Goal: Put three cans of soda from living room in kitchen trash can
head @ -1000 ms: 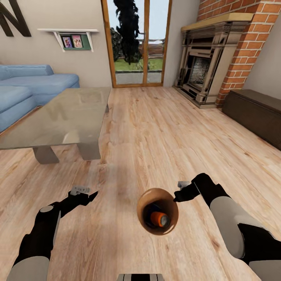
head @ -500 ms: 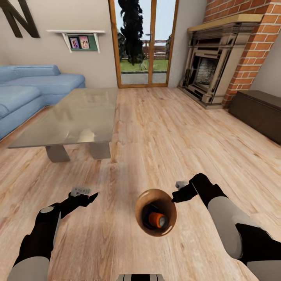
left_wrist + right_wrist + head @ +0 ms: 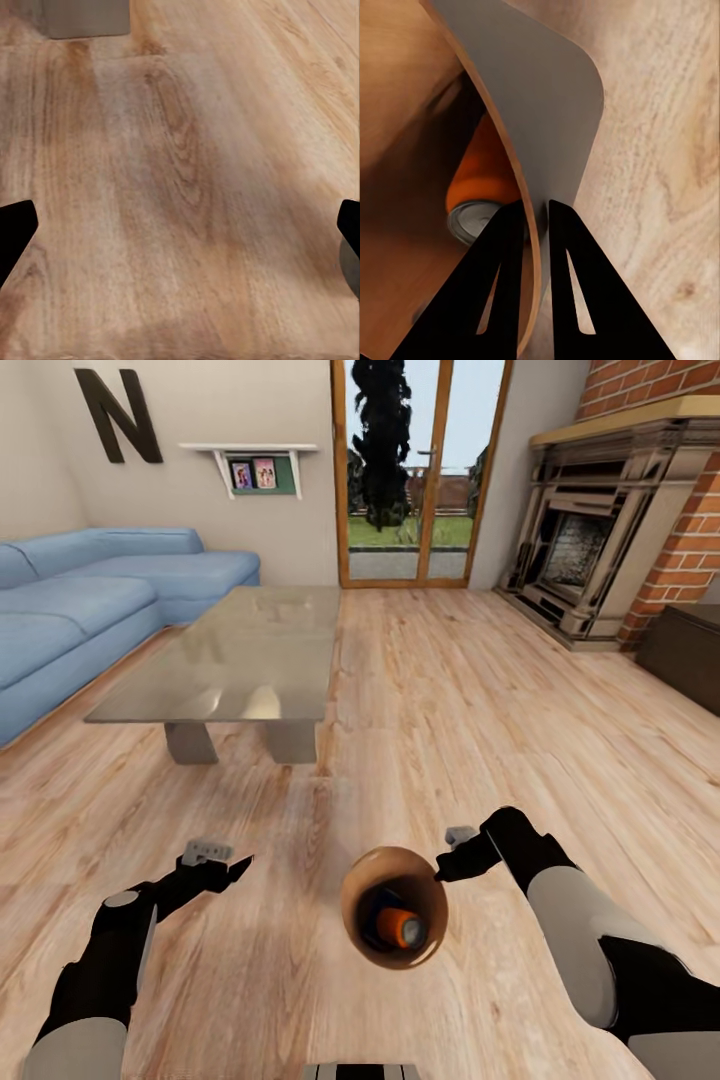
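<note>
Wood floor [image 3: 450, 690] lies open; right gripper [image 3: 534, 217] pinches bin [image 3: 360, 945] rim, left gripper [image 3: 232, 868] seemingly spread.

Wood-plank floor [image 3: 180, 187], grey table leg [image 3: 82, 16] at one edge, black gripper [image 3: 180, 232] fingertips spread wide

One bin [image 3: 392, 908], one orange can [image 3: 400, 927], one table [image 3: 240, 660], one sofa [image 3: 90, 600].

Light wood plank floor [image 3: 430, 690]. Blue sofa [image 3: 90, 600] at 10 o'clock, glass-topped low table [image 3: 240, 655] beside it. Glazed door [image 3: 420, 470] at 12 o'clock. Brick fireplace [image 3: 600, 550] at 2 o'clock. Beige wall [image 3: 190, 510] bears a small shelf [image 3: 255, 460] and letter N [image 3: 118, 415].
</note>
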